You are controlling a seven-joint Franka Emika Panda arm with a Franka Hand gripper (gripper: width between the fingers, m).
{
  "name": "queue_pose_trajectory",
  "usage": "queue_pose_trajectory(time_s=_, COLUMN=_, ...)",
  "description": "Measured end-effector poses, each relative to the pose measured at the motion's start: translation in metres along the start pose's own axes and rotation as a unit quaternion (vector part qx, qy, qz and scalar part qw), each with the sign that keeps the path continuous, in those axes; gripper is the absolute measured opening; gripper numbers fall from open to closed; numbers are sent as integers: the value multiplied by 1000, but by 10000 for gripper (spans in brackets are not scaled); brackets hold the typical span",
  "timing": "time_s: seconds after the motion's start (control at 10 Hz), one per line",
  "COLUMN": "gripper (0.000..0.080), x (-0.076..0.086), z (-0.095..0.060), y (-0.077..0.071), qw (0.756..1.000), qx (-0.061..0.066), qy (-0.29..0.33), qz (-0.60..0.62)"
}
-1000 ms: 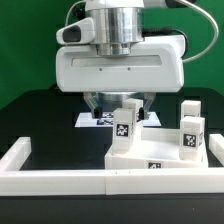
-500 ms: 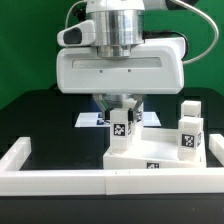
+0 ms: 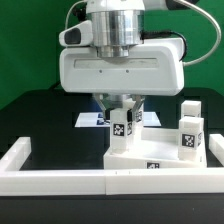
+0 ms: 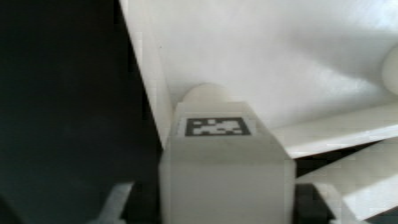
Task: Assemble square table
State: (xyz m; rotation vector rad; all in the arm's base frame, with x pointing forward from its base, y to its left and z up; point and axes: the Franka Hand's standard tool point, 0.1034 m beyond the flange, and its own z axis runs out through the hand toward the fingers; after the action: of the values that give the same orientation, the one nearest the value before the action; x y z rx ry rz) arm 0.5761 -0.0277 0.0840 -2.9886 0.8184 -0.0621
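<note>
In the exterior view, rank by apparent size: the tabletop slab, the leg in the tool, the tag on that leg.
1. Tabletop slab
2. Leg in the tool
3. Tag on that leg

Bright, even light from above washes the white parts nearly featureless; the black table (image 3: 40, 115) stays matte. The wrist view is soft and blurred up close.

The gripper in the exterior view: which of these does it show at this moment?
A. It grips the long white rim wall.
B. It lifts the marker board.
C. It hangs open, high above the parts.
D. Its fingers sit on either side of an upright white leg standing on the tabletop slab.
D: the gripper has its fingers against both sides of the tagged leg, which stands upright on the slab.
</note>
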Motion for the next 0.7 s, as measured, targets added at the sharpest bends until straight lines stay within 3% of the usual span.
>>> queue_pose_trajectory(time_s=0.4, gripper=292, x=-3, z=1, y=-11, qw=982, qx=5, qy=19, qz=190)
queue_pose_trajectory(time_s=0.7, gripper=292, x=-5, z=2, y=-17, qw=937, qx=13, qy=21, qz=349)
